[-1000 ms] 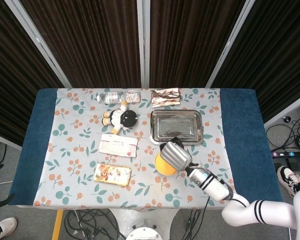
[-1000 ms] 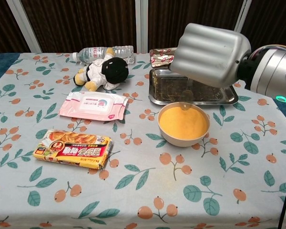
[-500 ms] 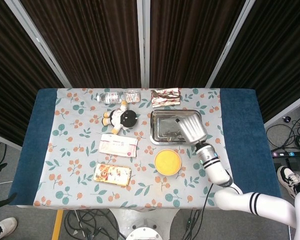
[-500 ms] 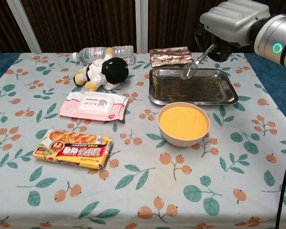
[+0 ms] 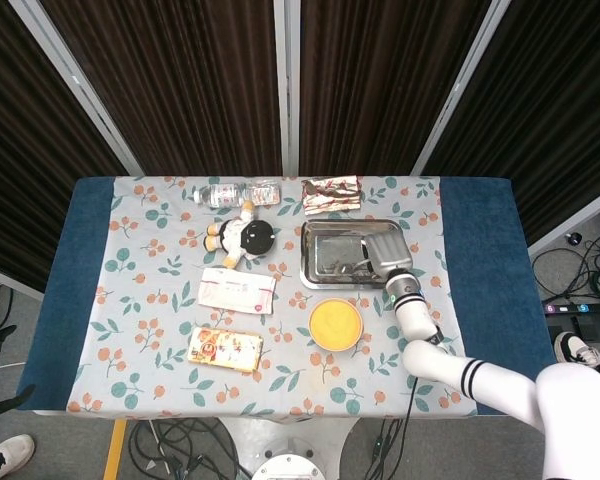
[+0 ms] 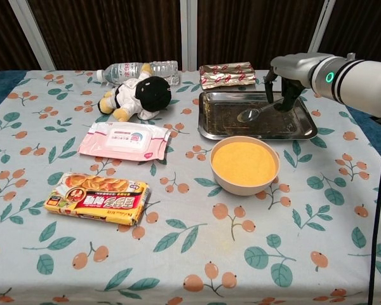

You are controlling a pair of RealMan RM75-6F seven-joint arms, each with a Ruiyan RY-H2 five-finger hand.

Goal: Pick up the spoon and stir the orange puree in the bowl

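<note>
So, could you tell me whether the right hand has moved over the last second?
Yes: the right hand went from above the bowl back to the tray.

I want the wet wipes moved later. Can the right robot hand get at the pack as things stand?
Probably not right away: the right robot hand is down in the metal tray at the spoon. The wet wipes pack lies uncovered, further left across the table.

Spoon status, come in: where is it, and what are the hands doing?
Right hand over the metal tray, fingers down at the spoon handle; grip unclear. Spoon lies in tray. Bowl of orange puree just in front. Left hand out of view.
</note>
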